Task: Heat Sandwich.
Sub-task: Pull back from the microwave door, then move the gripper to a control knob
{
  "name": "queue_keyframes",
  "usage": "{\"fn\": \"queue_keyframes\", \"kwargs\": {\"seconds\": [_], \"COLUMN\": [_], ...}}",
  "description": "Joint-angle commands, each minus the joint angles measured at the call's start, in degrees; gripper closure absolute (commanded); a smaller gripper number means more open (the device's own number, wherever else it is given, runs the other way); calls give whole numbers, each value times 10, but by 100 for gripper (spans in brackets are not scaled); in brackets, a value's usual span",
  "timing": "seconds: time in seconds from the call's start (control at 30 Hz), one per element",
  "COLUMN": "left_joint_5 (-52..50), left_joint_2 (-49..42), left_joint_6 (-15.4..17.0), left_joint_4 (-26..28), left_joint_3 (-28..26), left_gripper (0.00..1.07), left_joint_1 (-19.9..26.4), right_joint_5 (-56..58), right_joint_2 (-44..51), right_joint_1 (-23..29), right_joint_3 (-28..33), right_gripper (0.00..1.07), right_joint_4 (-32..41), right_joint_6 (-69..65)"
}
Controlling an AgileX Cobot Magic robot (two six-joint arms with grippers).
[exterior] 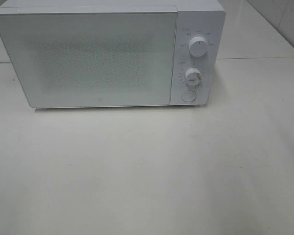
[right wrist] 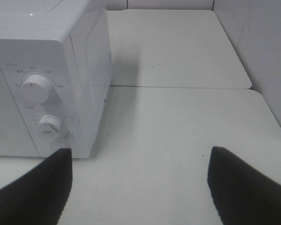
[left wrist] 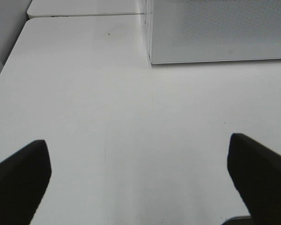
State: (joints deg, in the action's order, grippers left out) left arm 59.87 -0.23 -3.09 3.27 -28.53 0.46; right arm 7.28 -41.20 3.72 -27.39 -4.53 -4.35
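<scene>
My left tool (left wrist: 138, 143) and right tool (right wrist: 140, 151) hang apart and empty over the desk (exterior: 147, 171) by the shut microwave (exterior: 103, 58); I see no sandwich, but I'd expect it light, squashy, best gripped across its crusts.

High front view onto microwave (exterior: 108, 54); low wrist views toward its two ends.

place: lab-style test bench | evidence: white microwave (exterior: 108, 54) on adjoining plain white tables (exterior: 147, 171)

White boxy microwave (exterior: 110, 54), door (exterior: 88, 58) shut, two round white knobs (exterior: 198, 48) right, sits upper frame on pale tabletop (exterior: 147, 171).
</scene>
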Motion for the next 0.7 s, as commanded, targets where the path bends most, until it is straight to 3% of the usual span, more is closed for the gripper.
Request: {"fn": "queue_keyframes", "kwargs": {"seconds": [0.03,0.33,0.6,0.7], "left_joint_5": [-5,-5,-5,-5], "left_joint_2": [-13,-13,-13,-13], "left_joint_6": [2,2,2,2], "left_joint_4": [2,2,2,2], "left_joint_3": [2,2,2,2], "left_gripper": [10,10,10,10], "left_joint_1": [2,2,2,2], "right_joint_5": [-55,-156,-360,-437], "right_joint_2": [-40,-143,-232,-274], "right_joint_1": [-3,-3,-3,7], "right_joint_3": [1,1,60,85], "right_gripper": [31,31,31,31], "right_joint_4": [0,-1,13,55], "right_joint_6": [-3,-7,2,11]}}
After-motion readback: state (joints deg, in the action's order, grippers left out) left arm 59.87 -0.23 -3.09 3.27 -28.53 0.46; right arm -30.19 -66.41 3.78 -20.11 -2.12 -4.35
